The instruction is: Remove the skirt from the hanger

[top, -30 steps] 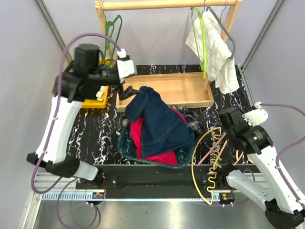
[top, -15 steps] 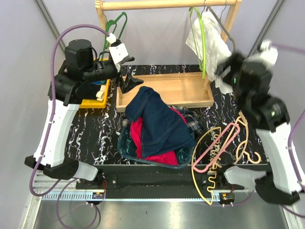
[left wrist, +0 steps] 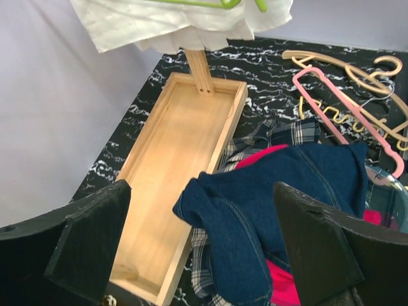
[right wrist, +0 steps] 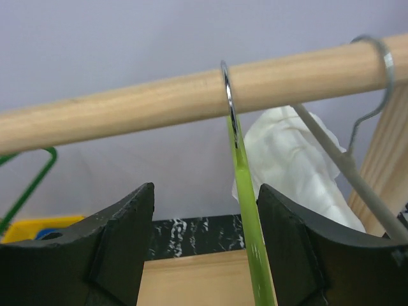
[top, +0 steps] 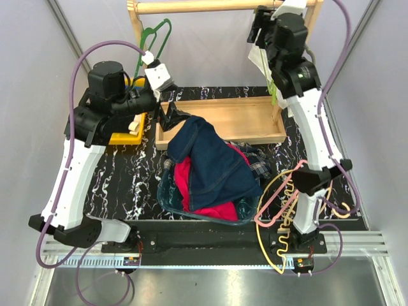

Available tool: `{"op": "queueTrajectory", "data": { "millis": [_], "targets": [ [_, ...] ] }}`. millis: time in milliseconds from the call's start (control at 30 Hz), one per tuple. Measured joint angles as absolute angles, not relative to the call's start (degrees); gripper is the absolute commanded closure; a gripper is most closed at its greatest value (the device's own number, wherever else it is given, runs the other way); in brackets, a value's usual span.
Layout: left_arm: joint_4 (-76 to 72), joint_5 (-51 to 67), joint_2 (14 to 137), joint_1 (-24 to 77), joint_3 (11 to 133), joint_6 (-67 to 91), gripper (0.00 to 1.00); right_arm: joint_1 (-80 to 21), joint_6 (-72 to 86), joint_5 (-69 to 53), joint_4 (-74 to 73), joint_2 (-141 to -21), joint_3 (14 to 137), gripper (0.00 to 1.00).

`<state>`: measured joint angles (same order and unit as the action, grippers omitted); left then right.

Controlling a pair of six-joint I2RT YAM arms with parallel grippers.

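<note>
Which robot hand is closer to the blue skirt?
Left. The left gripper hovers open high above the skirt; the right gripper is far off, up at the wooden rail.

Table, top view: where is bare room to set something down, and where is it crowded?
Free: the floor of the wooden tray, and the marble strip left of the basket. Crowded: the basket, heaped under the skirt, and the near right corner with the pink hanger.

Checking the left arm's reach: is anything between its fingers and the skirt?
Nothing visible does. The skirt lies topmost in the basket, in plain view between the open left fingers.
</note>
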<state>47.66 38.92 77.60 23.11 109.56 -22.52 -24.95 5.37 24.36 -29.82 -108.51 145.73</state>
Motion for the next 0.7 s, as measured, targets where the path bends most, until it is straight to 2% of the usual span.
{"op": "queueTrajectory", "data": {
  "millis": [167,300,467,700],
  "targets": [
    [47.6,37.9,75.3,23.1,107.4,-23.4,0.01,-24.4,3.3,24.4,-30.2,-113.1,145.8,0.3],
    [46.7,37.6,74.9,23.1,106.6,-23.7,0.01,-24.4,3.0,23.7,-29.4,-112.6,146.1,0.28],
    [46.6,37.4,74.9,23.1,105.1,-24.2,0.01,-24.4,0.0,22.2,-24.5,-106.4,142.2,0.27],
    [46.2,37.2,74.9,23.1,104.9,-24.4,0.01,-21.1,-4.7,26.5,-17.4,-95.4,137.1,0.29]
  ]
}}
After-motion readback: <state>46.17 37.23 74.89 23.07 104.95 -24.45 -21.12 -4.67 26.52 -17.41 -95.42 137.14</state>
